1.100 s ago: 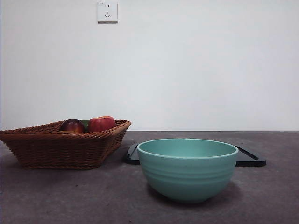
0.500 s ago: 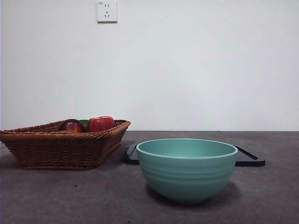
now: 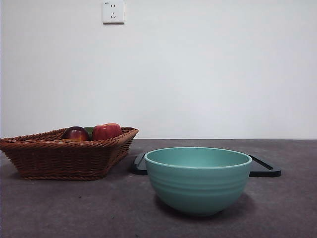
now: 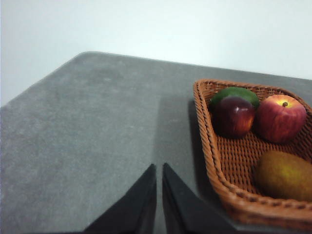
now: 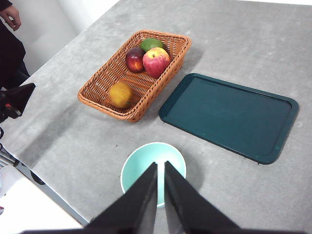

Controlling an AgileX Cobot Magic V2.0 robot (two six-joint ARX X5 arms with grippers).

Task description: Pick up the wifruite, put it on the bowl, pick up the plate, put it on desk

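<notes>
Wifruite [image 5: 120, 94]: brownish-orange, lying in the woven basket [image 5: 105, 83] at the end away from the other fruit; seen in both wrist views, mostly hidden behind the basket wall in the front view. 
Bowl [image 3: 198, 179]: teal, ridged outside, standing on the bench [image 3: 74, 208] near the front camera, nothing visible in it from the right wrist view. 
Tray [image 5: 229, 115]: dark green, flat, rectangular, on the bench beside the basket and behind the bowl; only a thin dark edge shows in the front view. 
Other basket contents: red apple [image 5: 156, 61], dark purple-red fruit [image 5: 135, 59], green fruit [image 5: 151, 44], grouped together. 
Left end effector [image 4: 159, 168]: jaws nearly closed, holding nothing, above bare bench beside the basket. 
Right end effector [image 5: 161, 165]: jaws nearly closed, holding nothing, high above the bowl. 
Wall socket [image 3: 113, 12]: white, no legible writing.
</notes>
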